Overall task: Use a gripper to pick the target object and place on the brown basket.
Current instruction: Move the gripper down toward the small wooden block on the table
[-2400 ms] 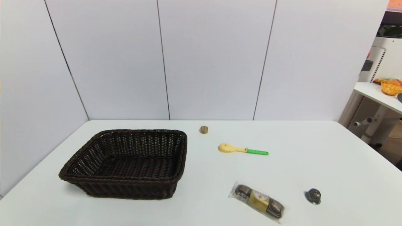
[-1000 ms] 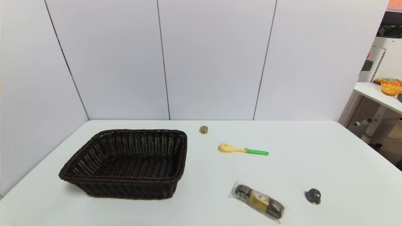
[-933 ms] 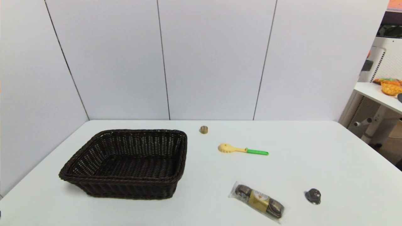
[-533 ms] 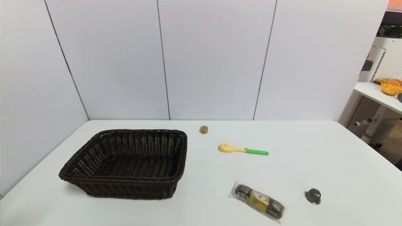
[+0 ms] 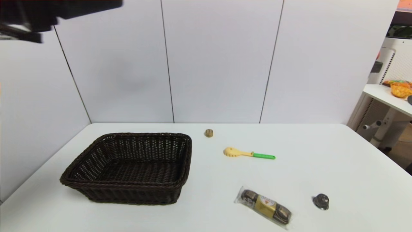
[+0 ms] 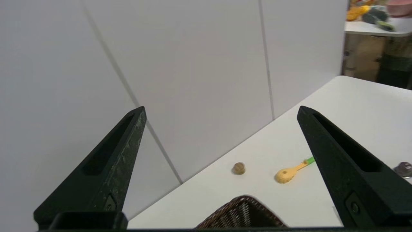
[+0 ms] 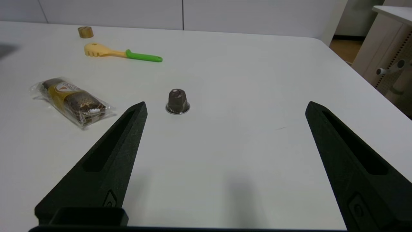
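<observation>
The left end effector (image 6: 222,109) had just risen into the top left corner of the head view; half a second before, no arm showed there at all. Its fingers (image 6: 106,167) were spread wide with nothing between them. From its wrist camera, nearest below it sat the rim of the brown basket (image 6: 241,214), then, further out on the worktop (image 5: 322,154), the target object (image 6: 238,168), well apart from the fingers and lying low between them. Beside that lay the yellow scoop (image 6: 288,172). The target object (image 5: 209,133) stood untouched just past the basket's (image 5: 128,167) far right corner. Judged: reach only starting, a long descent left before any grasp.

The right end effector (image 7: 225,106) hung low over the worktop near side, fingers spread, empty; ahead of it the dark knob (image 7: 177,101), off to one side a wrapped snack (image 7: 72,101), the scoop and cylinder far beyond.
</observation>
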Available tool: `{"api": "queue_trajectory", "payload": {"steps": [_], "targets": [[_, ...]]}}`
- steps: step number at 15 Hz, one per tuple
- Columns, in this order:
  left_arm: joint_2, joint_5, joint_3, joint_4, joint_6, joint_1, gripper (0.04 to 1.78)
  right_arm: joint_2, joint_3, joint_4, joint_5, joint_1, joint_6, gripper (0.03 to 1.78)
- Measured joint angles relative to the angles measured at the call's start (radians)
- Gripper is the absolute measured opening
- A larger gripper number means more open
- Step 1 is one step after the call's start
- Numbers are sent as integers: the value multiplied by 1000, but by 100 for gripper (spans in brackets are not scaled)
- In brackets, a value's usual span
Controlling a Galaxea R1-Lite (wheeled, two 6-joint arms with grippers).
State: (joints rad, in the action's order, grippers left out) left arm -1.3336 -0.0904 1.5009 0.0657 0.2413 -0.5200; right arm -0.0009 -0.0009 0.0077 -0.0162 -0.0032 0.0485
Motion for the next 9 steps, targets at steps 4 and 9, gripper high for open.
{"api": "queue_trajectory", "payload": {"steps": [4, 9], "targets": [[-254, -2, 175, 0, 0, -129, 169, 0, 0, 0, 0, 0, 0, 170], [-536, -3, 341, 0, 0, -193, 169, 0, 0, 0, 0, 0, 0, 170]]}}
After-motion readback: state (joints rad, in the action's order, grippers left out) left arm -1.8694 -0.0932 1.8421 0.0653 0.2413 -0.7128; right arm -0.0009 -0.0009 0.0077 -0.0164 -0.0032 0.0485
